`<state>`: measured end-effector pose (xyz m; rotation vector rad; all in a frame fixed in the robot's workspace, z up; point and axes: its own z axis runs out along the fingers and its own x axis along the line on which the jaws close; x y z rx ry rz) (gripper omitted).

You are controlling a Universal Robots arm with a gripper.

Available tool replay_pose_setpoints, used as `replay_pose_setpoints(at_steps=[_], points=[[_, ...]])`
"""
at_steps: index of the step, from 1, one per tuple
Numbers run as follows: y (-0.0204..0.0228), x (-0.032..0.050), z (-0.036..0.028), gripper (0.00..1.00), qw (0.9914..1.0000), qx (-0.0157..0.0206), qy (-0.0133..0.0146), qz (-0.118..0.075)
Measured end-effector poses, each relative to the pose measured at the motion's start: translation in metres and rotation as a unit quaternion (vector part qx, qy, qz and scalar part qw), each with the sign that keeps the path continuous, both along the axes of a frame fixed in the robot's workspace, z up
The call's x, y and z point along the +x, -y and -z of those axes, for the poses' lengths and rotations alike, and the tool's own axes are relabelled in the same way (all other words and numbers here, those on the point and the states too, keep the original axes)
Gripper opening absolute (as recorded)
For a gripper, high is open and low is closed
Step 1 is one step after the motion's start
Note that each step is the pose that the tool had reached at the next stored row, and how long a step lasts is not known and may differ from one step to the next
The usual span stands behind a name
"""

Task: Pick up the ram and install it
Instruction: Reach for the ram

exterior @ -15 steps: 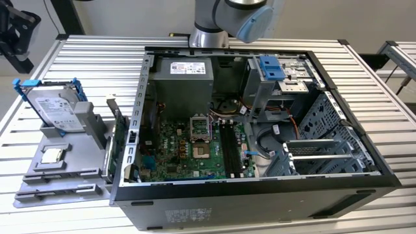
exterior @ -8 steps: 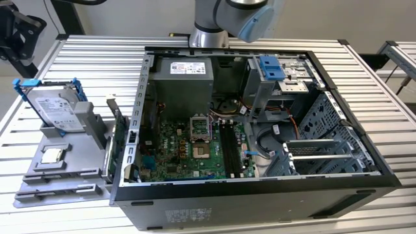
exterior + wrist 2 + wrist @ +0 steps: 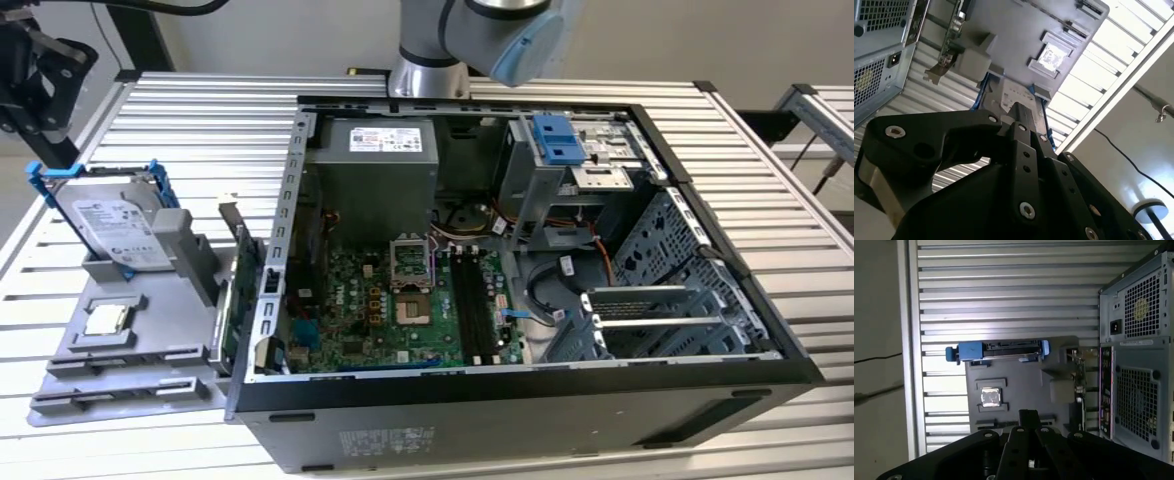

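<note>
Chip in grey tray; hand apart

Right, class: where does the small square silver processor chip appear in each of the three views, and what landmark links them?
Exterior view: processor chip on the grey tray, at the exterior view's left.
Second wrist view: the chip in the tray's square recess.
First wrist view: the chip in that same recess.
Landmark: the blue-framed hard drive on the tray.

Bright, even light; patchy glare.
</note>
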<state>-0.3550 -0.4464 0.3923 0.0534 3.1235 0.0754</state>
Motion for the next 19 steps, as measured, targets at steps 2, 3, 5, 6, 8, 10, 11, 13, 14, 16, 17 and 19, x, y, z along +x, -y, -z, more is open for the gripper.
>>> replay_pose_setpoints(at_steps=[2, 3, 5, 6, 8, 10, 11, 13, 14, 16, 17, 19], points=[[0.0000, 0.0000, 0.0000, 0.00, 1.00000, 0.0000, 0.0000, 0.000], [0.0000, 0.0000, 0.0000, 0.00, 1.00000, 0.0000, 0.0000, 0.000], [0.0009, 0.0001, 0.0000, 0.00, 1.00000, 0.0000, 0.0000, 0.000], [0.0019, 0.0001, 0.0001, 0.00, 1.00000, 0.0000, 0.0000, 0.000], [0.0053, 0.0003, 0.0001, 0.00, 1.00000, 0.0000, 0.0000, 0.000], [0.0099, 0.0004, 0.0001, 0.00, 1.00000, 0.0000, -0.0001, 0.000], [0.0121, 0.0004, 0.0002, 0.00, 1.00000, 0.0000, 0.0000, 0.000], [0.0171, 0.0007, 0.0002, 0.00, 1.00000, 0.0000, 0.0000, 0.000], [0.0197, 0.0008, 0.0003, 0.00, 1.00000, 0.0000, 0.0000, 0.000], [0.0254, 0.0012, 0.0004, 0.00, 1.00000, 0.0000, 0.0000, 0.000], [0.0280, 0.0013, 0.0004, 0.00, 1.00000, 0.0000, -0.0001, 0.000], [0.0332, 0.0015, 0.0006, 0.00, 1.00000, 0.0000, 0.0000, 0.000]])
